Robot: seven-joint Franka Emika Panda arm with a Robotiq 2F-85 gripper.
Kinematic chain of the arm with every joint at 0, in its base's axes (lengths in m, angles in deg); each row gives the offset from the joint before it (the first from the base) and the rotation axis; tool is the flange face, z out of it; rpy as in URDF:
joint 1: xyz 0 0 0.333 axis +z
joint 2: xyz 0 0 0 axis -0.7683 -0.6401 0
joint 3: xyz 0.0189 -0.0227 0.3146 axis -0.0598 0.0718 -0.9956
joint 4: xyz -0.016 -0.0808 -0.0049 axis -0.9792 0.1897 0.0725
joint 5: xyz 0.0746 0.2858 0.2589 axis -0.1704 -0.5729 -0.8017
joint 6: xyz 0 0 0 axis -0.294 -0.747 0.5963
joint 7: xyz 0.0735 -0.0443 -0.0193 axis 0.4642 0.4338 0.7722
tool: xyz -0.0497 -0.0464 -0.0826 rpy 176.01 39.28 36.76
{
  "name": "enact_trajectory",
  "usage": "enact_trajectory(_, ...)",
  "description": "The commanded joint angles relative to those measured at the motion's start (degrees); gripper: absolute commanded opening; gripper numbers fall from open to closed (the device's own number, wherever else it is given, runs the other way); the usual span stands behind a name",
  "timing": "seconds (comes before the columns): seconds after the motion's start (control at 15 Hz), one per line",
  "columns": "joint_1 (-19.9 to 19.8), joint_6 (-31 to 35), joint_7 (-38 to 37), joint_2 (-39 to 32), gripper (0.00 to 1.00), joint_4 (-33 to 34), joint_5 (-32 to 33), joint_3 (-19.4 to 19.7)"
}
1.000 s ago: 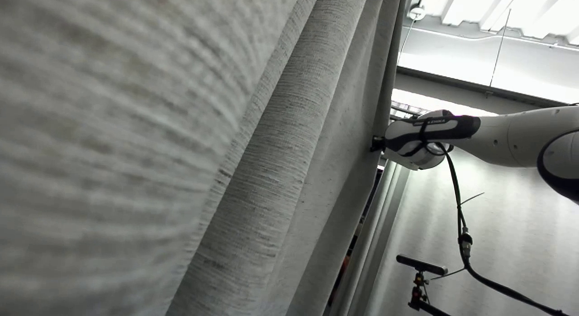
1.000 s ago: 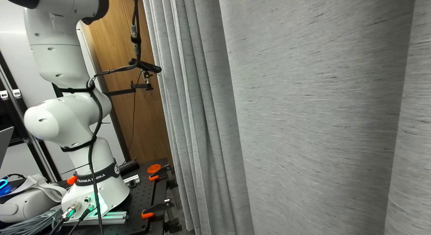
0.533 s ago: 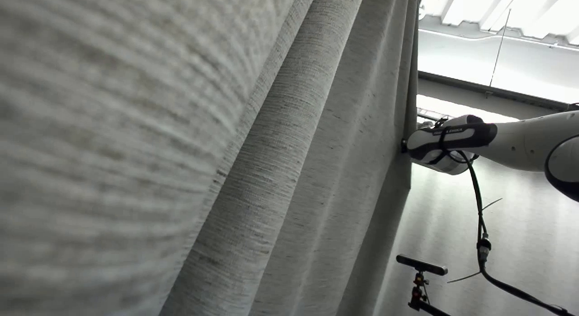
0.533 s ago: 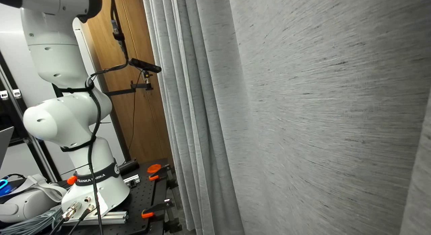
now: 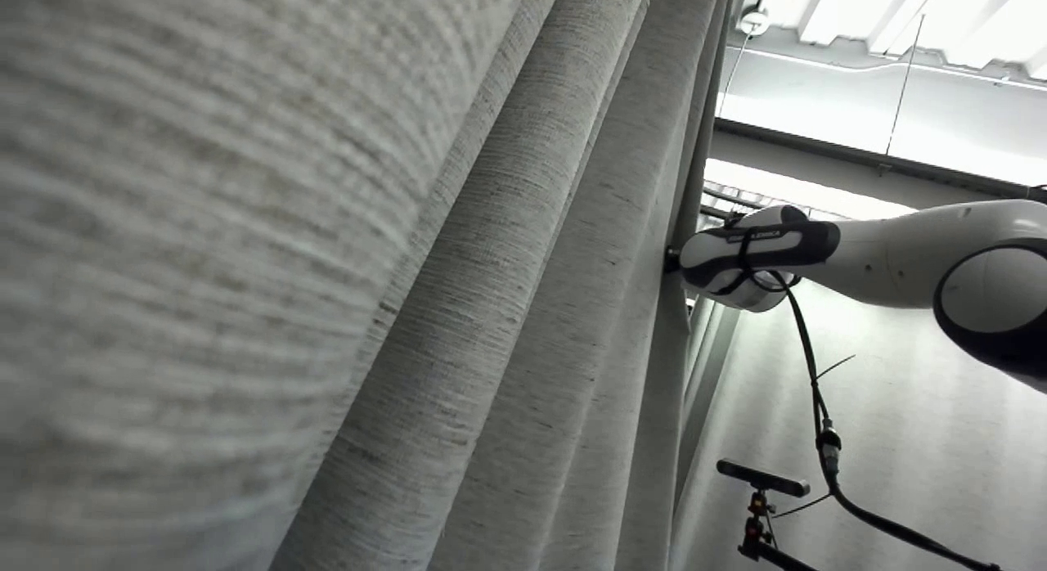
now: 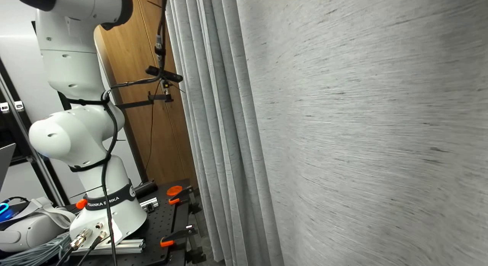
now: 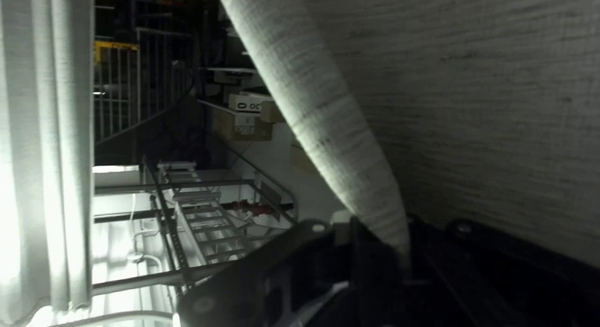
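A grey woven curtain hangs in long folds and fills much of both exterior views (image 5: 564, 334) (image 6: 343, 125). My black-fingered gripper (image 5: 672, 261) meets its far edge in an exterior view, mostly tucked against the cloth. In the wrist view a rolled fold of the curtain (image 7: 333, 135) runs down between the dark fingers, and the gripper (image 7: 380, 235) is shut on it. Shadow hides how deep the cloth sits in the jaws. The white arm (image 6: 72, 68) rises from its base in an exterior view, where the gripper is out of the picture.
Another curtain (image 7: 47, 130) hangs at left in the wrist view; between them show boxes (image 7: 243, 123) and a ladder-like metal frame (image 7: 206, 214). A camera on a bracket (image 5: 762, 478) stands below the arm, whose cable (image 5: 828, 448) dangles. Orange-tipped clamps (image 6: 179, 237) grip the table edge.
In an exterior view the gripper and the held curtain edge swung right, then came back left, slightly past where they began. The curtain's folds shifted along with them.
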Motion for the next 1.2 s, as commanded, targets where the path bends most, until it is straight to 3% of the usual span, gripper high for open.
enact_trajectory(0.0,2.29,-4.44,-2.76,-5.23,0.00,0.90,-1.60,-2.58)
enact_trajectory(0.27,4.82,-5.85,-4.45,-11.22,0.00,5.59,-0.84,-4.50)
enact_trajectory(0.67,4.29,-1.18,-4.48,-14.52,0.00,8.41,1.30,2.23)
enact_trajectory(1.13,1.46,-1.41,-3.85,-14.58,0.00,8.59,0.14,8.56)
